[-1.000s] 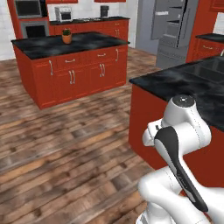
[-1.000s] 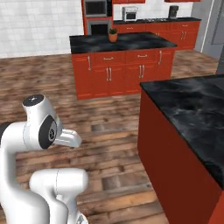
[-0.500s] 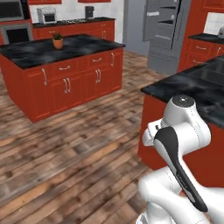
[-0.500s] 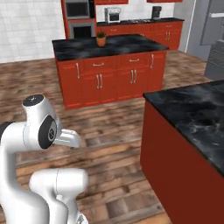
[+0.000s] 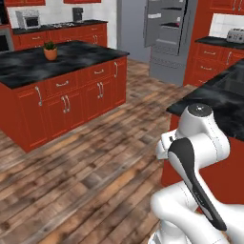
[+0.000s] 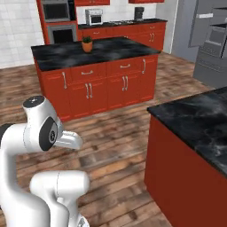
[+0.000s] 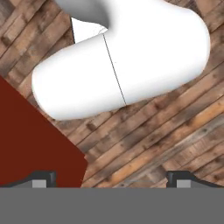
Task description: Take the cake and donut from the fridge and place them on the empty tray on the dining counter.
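In the hand view my gripper (image 7: 110,178) points down at the wooden floor. Its two dark fingertips (image 7: 41,178) stand far apart, open, with nothing between them. The arm is folded close over the base. The grey fridge (image 5: 167,33) stands across the room with a door swung open, showing white bins and shelves; it appears again at the far right as the fridge (image 6: 210,40). Close on my right runs the dining counter (image 5: 217,95), black marble over a red base, also seen as the dining counter (image 6: 195,117). The cake, the donut and the tray are out of view.
A red kitchen island (image 5: 57,90) with a black top and a potted plant (image 5: 50,51) stands ahead on the left, the same island (image 6: 95,73). Red cabinets, an oven and a toaster line the back walls. Wooden floor lies open between island and dining counter.
The whole scene has shifted in both base views: the base has driven, the island has slid left and grown larger, and the fridge looks nearer. The arm's pose and the open jaws are unchanged.
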